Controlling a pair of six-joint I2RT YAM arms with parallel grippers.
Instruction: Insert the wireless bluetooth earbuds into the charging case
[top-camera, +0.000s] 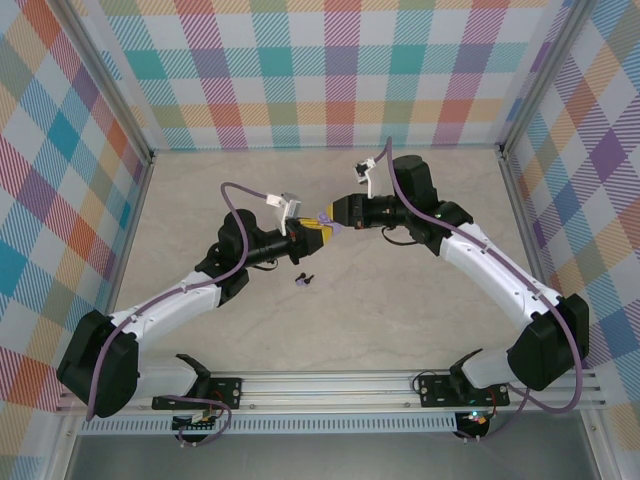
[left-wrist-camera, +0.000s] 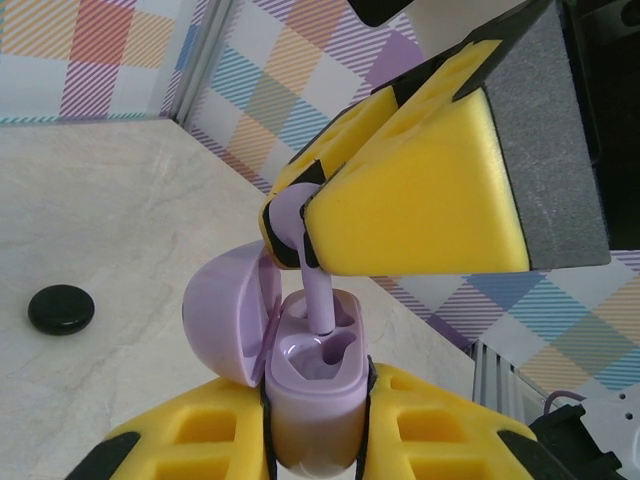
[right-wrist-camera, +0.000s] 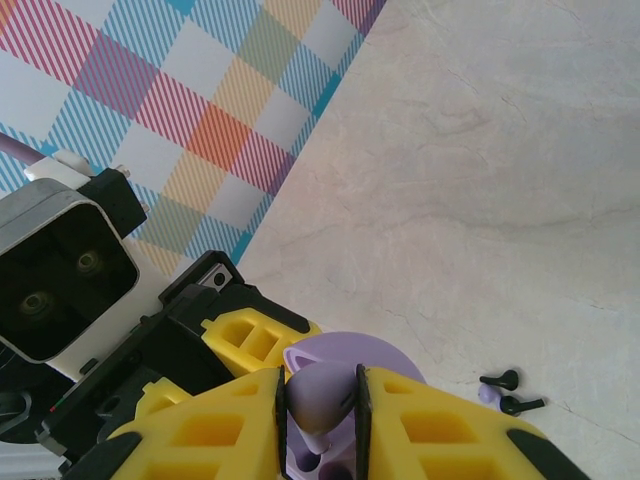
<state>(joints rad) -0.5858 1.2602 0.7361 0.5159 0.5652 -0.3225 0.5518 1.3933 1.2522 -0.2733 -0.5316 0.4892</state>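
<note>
My left gripper (left-wrist-camera: 318, 412) is shut on the lavender charging case (left-wrist-camera: 312, 385), held upright above the table with its lid (left-wrist-camera: 225, 312) swung open to the left. My right gripper (right-wrist-camera: 320, 400) is shut on a lavender earbud (right-wrist-camera: 322, 392) right over the case. That earbud's stem (left-wrist-camera: 320, 300) points down into a slot of the case, its tip at the opening. In the top view the two grippers (top-camera: 312, 232) (top-camera: 340, 212) meet tip to tip at mid-table with the case (top-camera: 325, 217) between them. Two black earbuds (right-wrist-camera: 503, 380) (right-wrist-camera: 521, 404) and a lavender one (right-wrist-camera: 486, 394) lie on the table.
A round black disc (left-wrist-camera: 60, 308) lies on the marble-look table (top-camera: 420, 300) to the left of the case. The loose earbuds (top-camera: 303, 279) sit just in front of the left gripper. Checked walls (top-camera: 330, 70) close the table on three sides.
</note>
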